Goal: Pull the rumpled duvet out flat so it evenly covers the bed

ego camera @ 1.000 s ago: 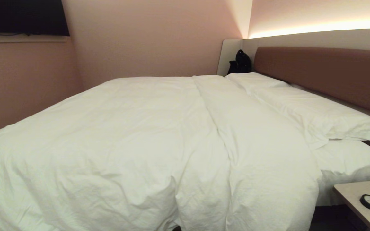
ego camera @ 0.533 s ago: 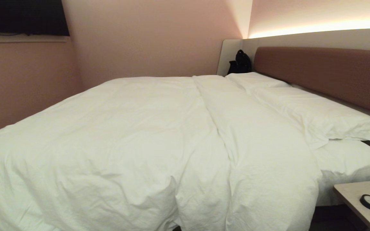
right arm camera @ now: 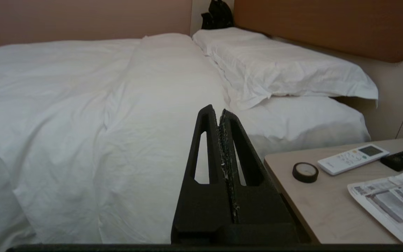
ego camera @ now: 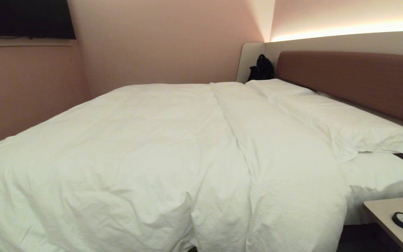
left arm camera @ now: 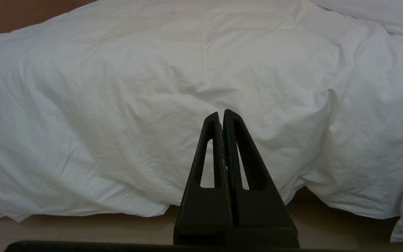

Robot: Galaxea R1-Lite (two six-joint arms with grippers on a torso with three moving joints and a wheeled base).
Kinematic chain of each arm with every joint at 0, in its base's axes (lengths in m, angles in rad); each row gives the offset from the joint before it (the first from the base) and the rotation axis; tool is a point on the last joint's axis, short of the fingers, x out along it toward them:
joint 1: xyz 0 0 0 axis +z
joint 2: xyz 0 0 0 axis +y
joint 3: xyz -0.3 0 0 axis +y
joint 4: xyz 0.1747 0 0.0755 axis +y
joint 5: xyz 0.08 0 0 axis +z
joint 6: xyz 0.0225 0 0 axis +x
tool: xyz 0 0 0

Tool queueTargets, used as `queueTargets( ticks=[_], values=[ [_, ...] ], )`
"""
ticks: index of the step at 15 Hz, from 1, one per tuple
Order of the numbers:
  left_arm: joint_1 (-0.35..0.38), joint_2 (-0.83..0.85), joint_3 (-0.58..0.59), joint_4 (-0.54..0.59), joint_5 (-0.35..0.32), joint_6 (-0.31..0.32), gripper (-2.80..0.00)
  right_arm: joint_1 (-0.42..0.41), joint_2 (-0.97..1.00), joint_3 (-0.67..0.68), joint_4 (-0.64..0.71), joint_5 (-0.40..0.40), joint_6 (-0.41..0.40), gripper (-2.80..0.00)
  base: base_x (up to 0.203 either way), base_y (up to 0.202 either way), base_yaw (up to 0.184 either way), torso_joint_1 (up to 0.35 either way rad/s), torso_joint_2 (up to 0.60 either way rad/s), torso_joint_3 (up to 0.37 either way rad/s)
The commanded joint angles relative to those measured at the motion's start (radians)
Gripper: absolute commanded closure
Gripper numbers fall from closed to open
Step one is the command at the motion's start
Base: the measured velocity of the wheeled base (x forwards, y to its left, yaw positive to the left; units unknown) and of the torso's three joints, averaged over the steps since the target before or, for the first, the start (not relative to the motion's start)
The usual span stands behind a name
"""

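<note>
The white puffy duvet [ego camera: 145, 147] lies spread over the bed [ego camera: 348, 77], wrinkled, with a long fold running from the far side towards me and its near edge hanging over the side [left arm camera: 117, 140]. Neither arm shows in the head view. In the left wrist view my left gripper [left arm camera: 221, 112] is shut and empty, low in front of the duvet's hanging edge, apart from it. My right gripper [right arm camera: 218, 109] is also shut and empty, held off the duvet [right arm camera: 82, 105] beside the bedside table.
Two white pillows [ego camera: 345, 122] lie along the reddish-brown headboard. A bedside table [right arm camera: 327, 203] at the right carries a black tape roll [right arm camera: 305, 172], a white remote [right arm camera: 353, 159], a black remote and a leaflet. A black bag [ego camera: 261, 68] sits in the far corner. Wooden floor [left arm camera: 82, 227] shows below the duvet.
</note>
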Motion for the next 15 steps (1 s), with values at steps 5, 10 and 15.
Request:
queueTargets(
  ticks=[5, 10, 15],
  values=[
    [0.0, 0.0, 0.0, -0.001, 0.0, 0.0, 0.0, 0.0, 0.0, 0.057, -0.002, 0.006, -0.009, 0.0, 0.0, 0.0, 0.0, 0.0, 0.0, 0.0],
    [0.0, 0.0, 0.0, -0.001, 0.0, 0.0, 0.0, 0.0, 0.0, 0.094, -0.002, 0.008, -0.016, 0.0, 0.0, 0.0, 0.0, 0.0, 0.0, 0.0],
    [0.0, 0.0, 0.0, -0.001, 0.0, 0.0, 0.0, 0.0, 0.0, 0.17, -0.056, 0.012, -0.028, 0.0, 0.0, 0.0, 0.0, 0.0, 0.0, 0.0]
  ],
)
